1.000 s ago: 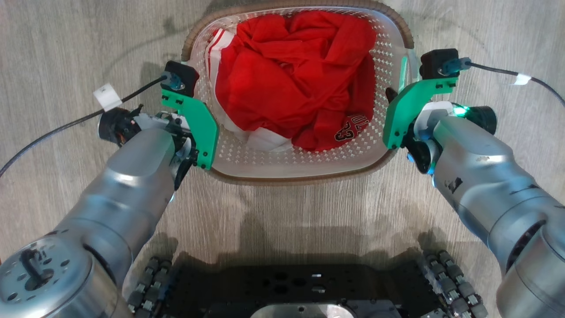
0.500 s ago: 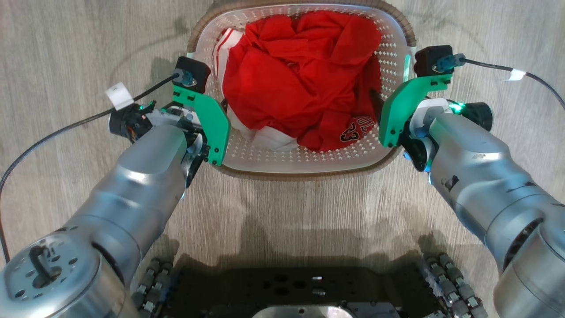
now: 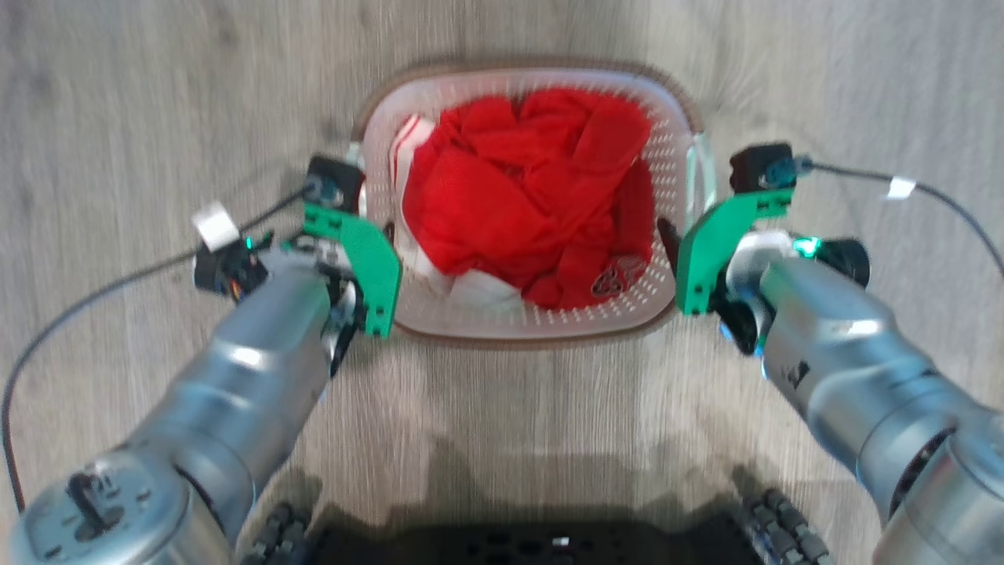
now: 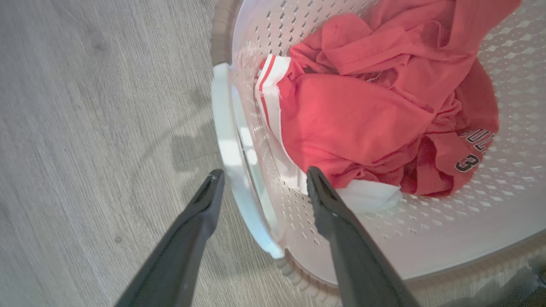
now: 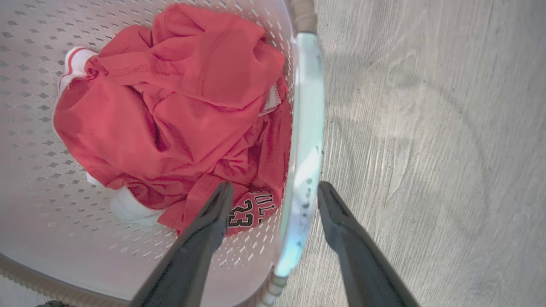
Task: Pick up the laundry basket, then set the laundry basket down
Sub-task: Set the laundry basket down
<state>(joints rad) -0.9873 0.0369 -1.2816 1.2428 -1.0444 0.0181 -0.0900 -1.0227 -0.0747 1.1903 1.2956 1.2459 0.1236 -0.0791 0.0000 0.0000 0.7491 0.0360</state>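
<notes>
The head view has shifted since 1 second ago: the laundry basket (image 3: 510,320), then cut off by the top edge, now sits whole in the upper middle of the frame and looks smaller, with motion blur over everything. That is the camera moving. Both pairs of jaws, narrower before, now stand wide apart.

The left gripper (image 4: 263,172) is spread open astride the left handle (image 4: 226,140), 1 finger over the floor (image 3: 157,94) and 1 over the basket's inside, clamping nothing. The right gripper (image 5: 275,186) is open the same way astride the right handle (image 5: 305,128).

Bare floor lies on all 4 sides of the basket, and thin black cables (image 3: 941,196) trail outward from both wrists.

The basket is a rounded rectangle of white plastic pierced with small diamond holes, under a brown ribbed rim (image 4: 222,30). Its handles are smooth white bars. A crumpled red garment (image 3: 533,204) with white trim and a printed 23 (image 5: 239,215) fills the bottom. The floor is pale grey wood-grain.
</notes>
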